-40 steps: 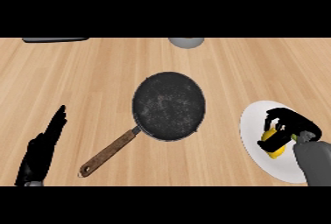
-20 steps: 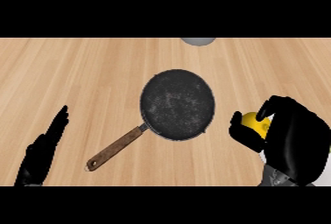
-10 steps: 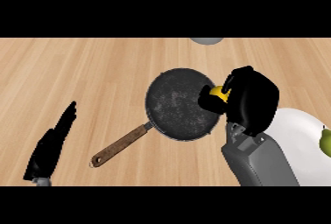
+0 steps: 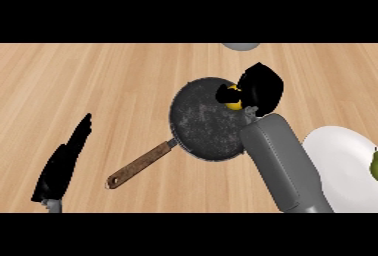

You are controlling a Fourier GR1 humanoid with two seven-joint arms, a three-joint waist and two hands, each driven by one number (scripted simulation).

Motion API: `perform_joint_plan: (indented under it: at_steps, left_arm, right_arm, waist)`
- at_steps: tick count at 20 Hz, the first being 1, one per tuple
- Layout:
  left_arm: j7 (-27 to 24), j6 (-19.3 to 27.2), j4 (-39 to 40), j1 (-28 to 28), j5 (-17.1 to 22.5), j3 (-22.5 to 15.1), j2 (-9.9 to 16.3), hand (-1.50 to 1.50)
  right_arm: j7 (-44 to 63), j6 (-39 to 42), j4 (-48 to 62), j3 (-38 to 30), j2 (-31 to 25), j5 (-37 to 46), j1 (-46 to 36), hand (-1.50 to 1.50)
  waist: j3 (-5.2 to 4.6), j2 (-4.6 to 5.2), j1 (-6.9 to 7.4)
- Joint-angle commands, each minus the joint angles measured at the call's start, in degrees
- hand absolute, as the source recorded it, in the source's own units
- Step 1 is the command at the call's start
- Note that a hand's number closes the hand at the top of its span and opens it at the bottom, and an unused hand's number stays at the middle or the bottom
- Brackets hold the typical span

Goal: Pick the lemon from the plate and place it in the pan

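Over the pan (image 4: 203, 122), right hand (image 4: 260, 89) clutching lemon (image 4: 233, 102)

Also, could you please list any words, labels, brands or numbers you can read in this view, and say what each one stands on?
None: no readable text, label, brand or number shows on the black round frying pan, its brown wooden handle, the white plate, the yellow lemon or the wooden counter.

Pan at the middle of the surface, plate off to its right.

The pan (image 4: 207, 120) lies with its handle (image 4: 142, 165) running toward the near left. The right robot hand (image 4: 258, 89) holds the lemon (image 4: 233, 100) over the pan's far right rim. The plate (image 4: 338, 160) sits at the right edge; the left robot hand (image 4: 65, 162) rests near left.
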Motion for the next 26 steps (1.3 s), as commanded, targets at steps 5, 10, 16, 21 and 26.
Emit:
perform_joint_plan:
  at_steps: [5, 10, 16, 21, 26]
  left_arm:
    - [-1.15, -0.42, -0.17, -0.12, -0.55, -0.76, -0.08, 0.0]
    - [0.44, -1.09, 0.33, -1.81, 0.11, -0.95, -0.57, 0.0]
    - [-0.43, -0.31, 1.79, -2.81, 0.09, 0.87, -0.01, 0.0]
    - [-0.9, -1.43, 1.96, -1.38, 0.99, 1.95, 1.07, 0.0]
    - [-3.24, 1.25, 2.89, 1.67, -0.59, 1.79, -0.65, 0.0]
  right_arm:
    - [-3.31, -14.19, 14.75, -9.09, 0.27, -18.94, -3.87, 1.5]
    - [-10.52, -24.87, 19.81, -8.2, 0.28, -30.95, -4.21, -1.5]
    - [-20.37, -41.58, 23.43, -6.73, 0.27, -31.08, -8.22, -1.5]
    - [-23.42, -53.53, 25.46, -11.16, 0.27, -31.99, -8.75, -1.5]
    - [-23.93, -59.27, 19.71, -13.83, -0.06, -31.19, -2.82, -1.5]
  waist:
    - [0.23, 0.91, 2.1]
    - [0.2, 0.52, 2.03]
    - [0.09, 0.39, 1.46]
    - [0.04, 0.13, 0.44]
    - [-0.03, -0.81, -2.58]
